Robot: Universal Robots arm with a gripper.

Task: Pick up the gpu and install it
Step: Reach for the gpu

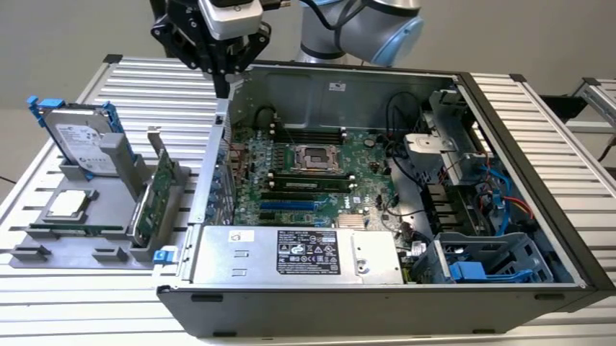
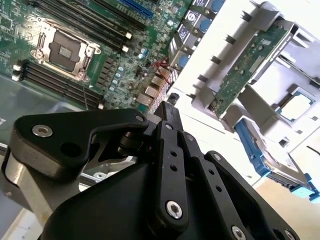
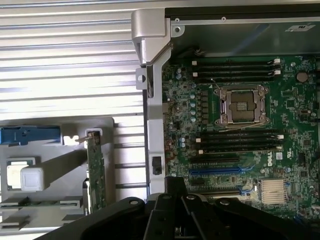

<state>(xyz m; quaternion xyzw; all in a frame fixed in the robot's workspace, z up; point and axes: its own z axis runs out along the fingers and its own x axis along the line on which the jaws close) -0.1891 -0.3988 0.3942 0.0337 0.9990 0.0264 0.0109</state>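
Slatted table: gripper over case edge; gpu upright in holder.

The gpu stands edge-up in its rack, open above, drive just beside. The case wall rises between rack and board; psu and cables border the slots.

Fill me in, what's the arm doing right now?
The gripper hangs shut and empty over the far corner of the open case, on the exterior view's left. The gpu stands on edge in the grey rack beside the case, not yet picked up.
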